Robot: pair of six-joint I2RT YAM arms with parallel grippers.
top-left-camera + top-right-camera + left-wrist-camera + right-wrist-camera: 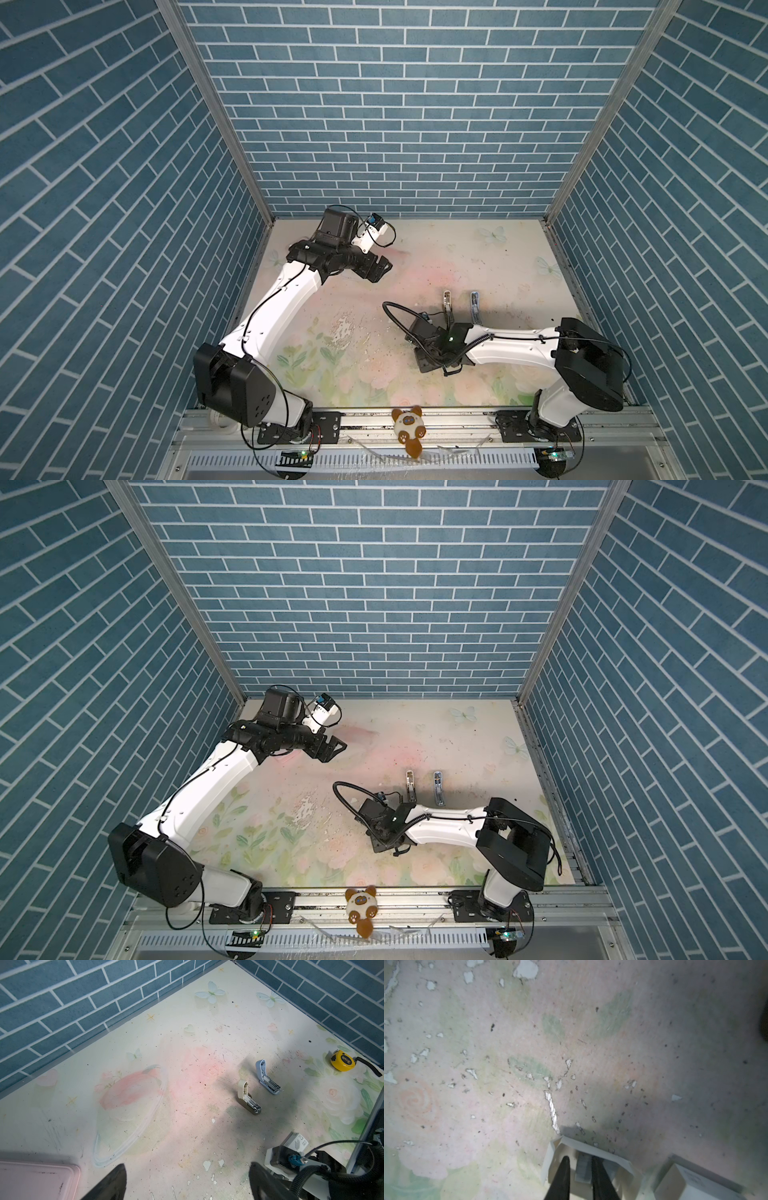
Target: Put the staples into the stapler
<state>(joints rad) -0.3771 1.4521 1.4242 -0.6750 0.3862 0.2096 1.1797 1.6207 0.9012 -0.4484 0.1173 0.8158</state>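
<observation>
- The right pincer [580, 1158] is reaching down into the tray [591, 1148], and its fingers are straddling a grey strip of staples [583, 1169] lying inside the tray.
- The step in hand is looking like lifting that strip out, so a slow, straight rise is suiting it best, since a thin strip is likely tipping or snapping under a jerk.
- The card walls are crowding the fingers, so any sideways drag is risking pulling the light tray along.
- The left pincer [187, 1167] is hanging released, jaws wide, well apart from the tray, so nothing is steadying the tray.
- The cream stapler [248, 1098] and blue stapler [268, 1078] are standing open near the tray, the cream one seeming nearer. Holding the strip level and lining it up with the open rail is mattering most.
- A streak of chipped paint is showing on the counter [654, 1043] just beside the tray, and is best ignored while lifting.
</observation>
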